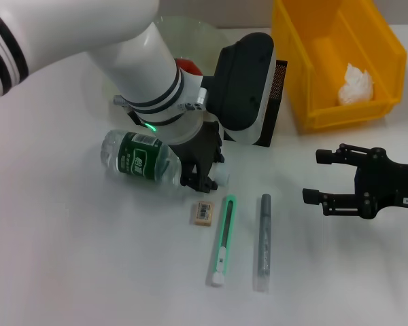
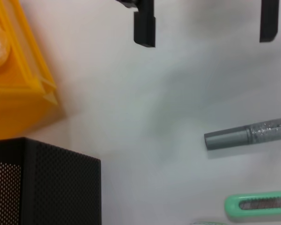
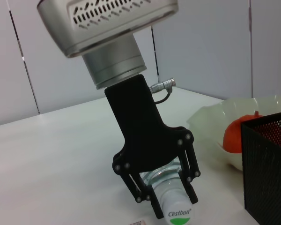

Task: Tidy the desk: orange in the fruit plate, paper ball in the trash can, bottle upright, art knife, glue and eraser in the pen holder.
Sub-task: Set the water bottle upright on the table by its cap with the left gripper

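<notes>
The left claw [image 1: 202, 178] pinches the neck end of the bottle [image 1: 139, 159], which lies on its side on the counter [image 1: 68, 258] just beside the pen holder [image 1: 272, 102]. The risk — a round, slick neck could twist or slide between the fingers as it tips upright, rolling the bottle toward the eraser [image 1: 203, 212] and art knife [image 1: 222, 241]. The right claw [image 1: 314, 176] hovers spread, well apart from them.
</notes>
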`<state>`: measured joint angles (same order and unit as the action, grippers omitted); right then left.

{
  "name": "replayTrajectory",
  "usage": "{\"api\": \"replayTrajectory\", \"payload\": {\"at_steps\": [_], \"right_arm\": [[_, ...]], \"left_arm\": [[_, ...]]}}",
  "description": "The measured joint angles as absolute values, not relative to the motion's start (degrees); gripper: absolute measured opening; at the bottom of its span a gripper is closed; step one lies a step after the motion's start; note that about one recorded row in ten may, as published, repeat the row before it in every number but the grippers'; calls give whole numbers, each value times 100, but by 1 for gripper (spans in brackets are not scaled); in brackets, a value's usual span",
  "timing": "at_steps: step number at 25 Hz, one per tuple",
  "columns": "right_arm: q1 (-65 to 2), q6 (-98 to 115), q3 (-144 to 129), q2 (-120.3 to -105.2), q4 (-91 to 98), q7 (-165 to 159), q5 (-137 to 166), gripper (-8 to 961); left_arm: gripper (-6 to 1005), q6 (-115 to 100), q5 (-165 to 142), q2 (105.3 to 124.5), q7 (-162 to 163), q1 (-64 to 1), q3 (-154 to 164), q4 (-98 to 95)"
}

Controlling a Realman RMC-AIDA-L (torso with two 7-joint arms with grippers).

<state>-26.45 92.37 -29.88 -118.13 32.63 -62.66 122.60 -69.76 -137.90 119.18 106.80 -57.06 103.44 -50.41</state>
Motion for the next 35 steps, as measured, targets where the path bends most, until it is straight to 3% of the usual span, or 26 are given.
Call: {"api": "replayTrajectory", "payload": {"at_steps": [35], "right_arm": [[-2689,9282,-2988,-11813,3261,-6267,12242,832]], "left_arm": [[436,-8949,-12830,11820,10026,-4811,6036,-5685]]}}
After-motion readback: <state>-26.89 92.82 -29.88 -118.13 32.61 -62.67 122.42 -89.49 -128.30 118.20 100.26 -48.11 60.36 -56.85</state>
